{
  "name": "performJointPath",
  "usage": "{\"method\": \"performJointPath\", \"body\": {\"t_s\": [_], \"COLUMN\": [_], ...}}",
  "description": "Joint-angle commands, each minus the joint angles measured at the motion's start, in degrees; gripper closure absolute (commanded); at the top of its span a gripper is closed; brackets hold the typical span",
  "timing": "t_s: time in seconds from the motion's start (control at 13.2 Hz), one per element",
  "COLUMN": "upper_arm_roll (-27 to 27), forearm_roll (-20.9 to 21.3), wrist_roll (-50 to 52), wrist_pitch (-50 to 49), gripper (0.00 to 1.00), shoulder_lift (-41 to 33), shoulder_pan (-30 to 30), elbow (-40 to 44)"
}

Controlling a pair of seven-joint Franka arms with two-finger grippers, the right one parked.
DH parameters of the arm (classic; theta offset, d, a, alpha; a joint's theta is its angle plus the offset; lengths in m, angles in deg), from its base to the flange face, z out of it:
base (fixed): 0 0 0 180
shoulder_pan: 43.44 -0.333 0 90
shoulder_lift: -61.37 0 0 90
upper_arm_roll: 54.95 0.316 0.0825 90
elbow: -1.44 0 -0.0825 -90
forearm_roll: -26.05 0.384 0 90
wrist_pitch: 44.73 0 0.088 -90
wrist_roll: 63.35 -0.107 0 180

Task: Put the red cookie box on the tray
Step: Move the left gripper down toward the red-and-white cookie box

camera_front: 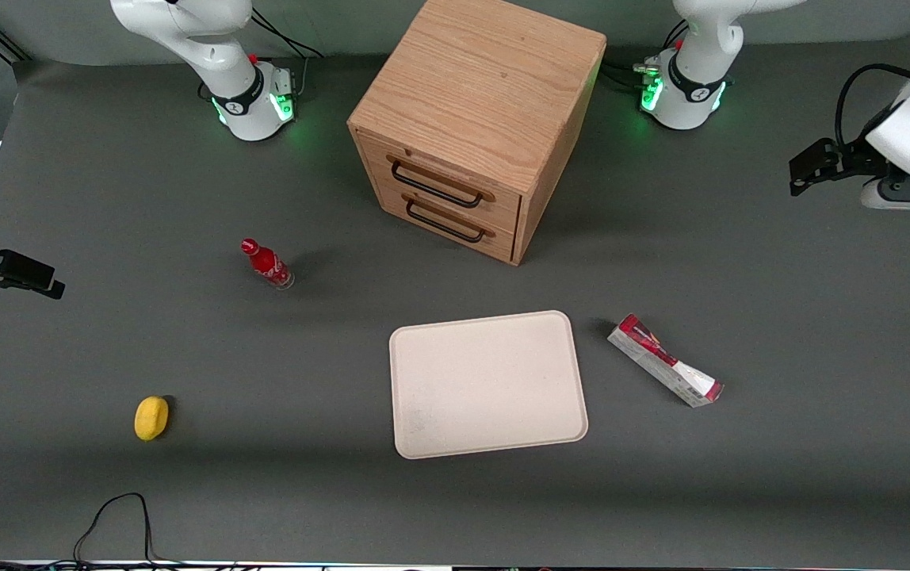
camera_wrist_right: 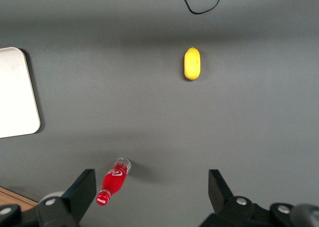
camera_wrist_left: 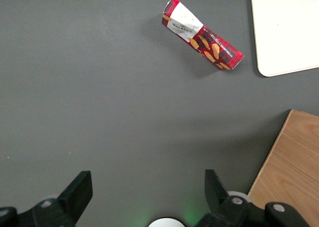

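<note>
The red cookie box (camera_front: 665, 360) (camera_wrist_left: 202, 34) lies flat on the grey table (camera_front: 780, 333), slantwise, just beside the tray (camera_front: 488, 384) (camera_wrist_left: 286, 28) on the working arm's side and not touching it. The tray holds nothing and sits nearer the front camera than the wooden drawer cabinet (camera_front: 477, 123) (camera_wrist_left: 291, 172). The gripper (camera_wrist_left: 147, 194) hangs high above bare table toward the working arm's end, well apart from the box, its fingers (camera_wrist_left: 77, 189) spread wide with nothing between them. A small red bottle (camera_front: 266, 263) (camera_wrist_right: 113, 182) stands toward the parked arm's end, and a yellow lemon (camera_front: 151, 418) (camera_wrist_right: 192, 63) lies nearer the front camera than the bottle.
</note>
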Motion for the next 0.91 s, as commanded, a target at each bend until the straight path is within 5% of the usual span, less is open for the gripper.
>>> {"method": "performJointPath", "body": {"t_s": [0.0, 0.38, 0.84], "upper_arm_roll": [-0.37, -0.36, -0.1], "forearm_roll": [-1.25, -1.69, -1.87], "wrist_roll": [-1.42, -0.02, 35.88], "wrist_pitch": [0.83, 5.12, 8.82], "gripper": [0.0, 0.0, 0.0], "shoulder_lift": [-0.76, 2.84, 19.61], "shoulder_pan": [-1.09, 1.44, 9.97], "elbow": [-1.14, -0.27, 13.24]}}
